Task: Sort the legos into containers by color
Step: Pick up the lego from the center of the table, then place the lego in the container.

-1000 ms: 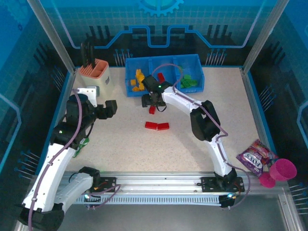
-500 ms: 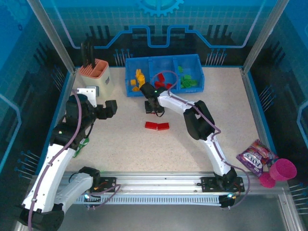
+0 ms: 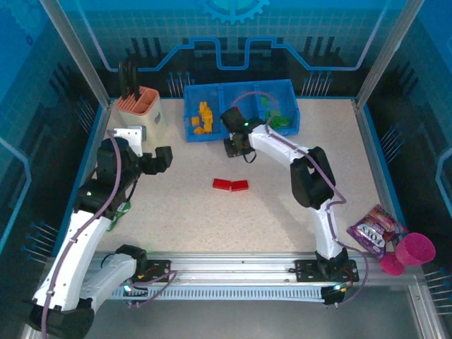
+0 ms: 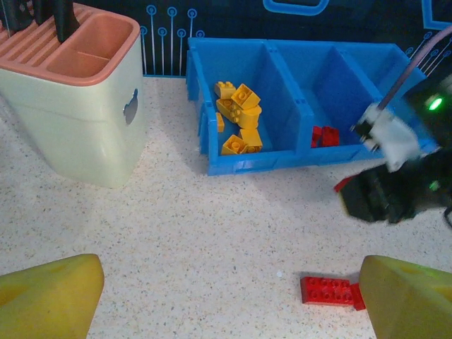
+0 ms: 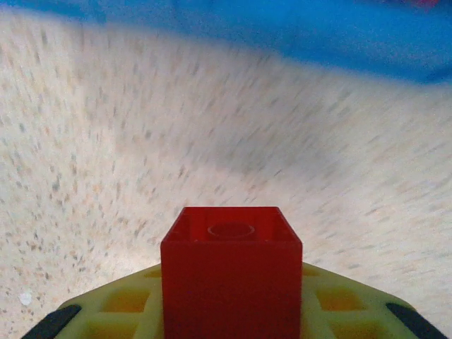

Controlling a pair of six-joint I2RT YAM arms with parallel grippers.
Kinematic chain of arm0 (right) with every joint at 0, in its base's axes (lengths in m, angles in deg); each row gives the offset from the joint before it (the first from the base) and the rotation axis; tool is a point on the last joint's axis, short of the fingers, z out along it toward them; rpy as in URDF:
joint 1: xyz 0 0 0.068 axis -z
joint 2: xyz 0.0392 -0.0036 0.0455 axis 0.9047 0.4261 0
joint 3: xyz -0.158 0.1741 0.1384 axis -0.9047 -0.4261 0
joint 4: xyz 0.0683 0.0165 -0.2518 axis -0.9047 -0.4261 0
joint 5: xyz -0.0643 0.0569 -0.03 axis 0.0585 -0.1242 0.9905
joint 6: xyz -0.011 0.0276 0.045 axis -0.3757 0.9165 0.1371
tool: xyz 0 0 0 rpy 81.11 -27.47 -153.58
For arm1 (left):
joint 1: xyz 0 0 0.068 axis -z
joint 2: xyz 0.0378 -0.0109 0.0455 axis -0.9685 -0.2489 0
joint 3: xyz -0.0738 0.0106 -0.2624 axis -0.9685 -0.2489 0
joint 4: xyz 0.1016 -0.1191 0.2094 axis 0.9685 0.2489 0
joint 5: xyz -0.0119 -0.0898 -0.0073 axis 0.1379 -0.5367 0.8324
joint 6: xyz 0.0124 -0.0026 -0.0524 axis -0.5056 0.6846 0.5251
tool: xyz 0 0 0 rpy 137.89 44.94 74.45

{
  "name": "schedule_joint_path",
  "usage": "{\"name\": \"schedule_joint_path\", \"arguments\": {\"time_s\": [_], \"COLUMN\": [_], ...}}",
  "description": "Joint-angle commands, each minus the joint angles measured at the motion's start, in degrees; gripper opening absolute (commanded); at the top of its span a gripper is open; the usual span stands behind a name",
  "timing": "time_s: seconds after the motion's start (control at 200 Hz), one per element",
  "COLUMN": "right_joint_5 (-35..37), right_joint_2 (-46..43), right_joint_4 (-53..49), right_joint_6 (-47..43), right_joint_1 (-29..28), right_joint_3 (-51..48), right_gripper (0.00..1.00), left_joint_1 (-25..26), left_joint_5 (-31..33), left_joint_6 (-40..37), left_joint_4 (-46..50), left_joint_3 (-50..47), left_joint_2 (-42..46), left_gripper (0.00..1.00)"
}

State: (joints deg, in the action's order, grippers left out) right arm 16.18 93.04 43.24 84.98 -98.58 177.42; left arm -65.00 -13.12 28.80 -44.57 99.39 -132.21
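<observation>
The blue three-part tray [image 3: 201, 136] stands at the back of the table. Its left compartment holds several yellow-orange bricks [image 3: 203, 119], its right one green bricks [image 3: 279, 119], and red bricks [image 4: 325, 135] lie in the middle one. My right gripper [image 3: 240, 150] hovers just in front of the tray, shut on a red brick [image 5: 232, 261]; the tray's wall [image 5: 282, 32] is close ahead. Two flat red bricks [image 3: 231, 185] lie side by side mid-table. My left gripper [image 3: 164, 159] is open, its yellow fingers [image 4: 49, 296] wide apart, with a flat red brick [image 4: 326, 290] by the right finger.
A cream-and-salmon utensil holder [image 3: 141, 113] with black handles stands left of the tray. A green-and-white packet [image 3: 121, 212] lies beside the left arm. At the far right edge lie a purple snack packet [image 3: 374, 229] and a pink cup [image 3: 415, 248].
My right gripper has lifted a red brick off the table and moved right and back, toward the tray. The left arm has not moved.
</observation>
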Motion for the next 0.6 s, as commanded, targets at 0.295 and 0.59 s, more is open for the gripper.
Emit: {"name": "schedule_joint_path", "arguments": {"time_s": [0.295, 0.59], "right_joint_5": [-1.2, -6.1], "right_joint_2": [20.2, 24.0], "right_joint_4": [-7.5, -5.2], "right_joint_6": [-11.3, -10.9], "right_joint_1": [7.5, 10.3], "right_joint_3": [35.9, 38.6], "right_gripper": [0.29, 0.35], "left_joint_1": [-0.9, -1.1], "left_joint_5": [1.1, 1.9], "left_joint_6": [-3.0, -3.6], "left_joint_4": [-1.7, -1.6], "left_joint_3": [0.8, 1.3], "left_joint_2": [-2.7, -3.8], "left_gripper": [0.96, 0.98]}}
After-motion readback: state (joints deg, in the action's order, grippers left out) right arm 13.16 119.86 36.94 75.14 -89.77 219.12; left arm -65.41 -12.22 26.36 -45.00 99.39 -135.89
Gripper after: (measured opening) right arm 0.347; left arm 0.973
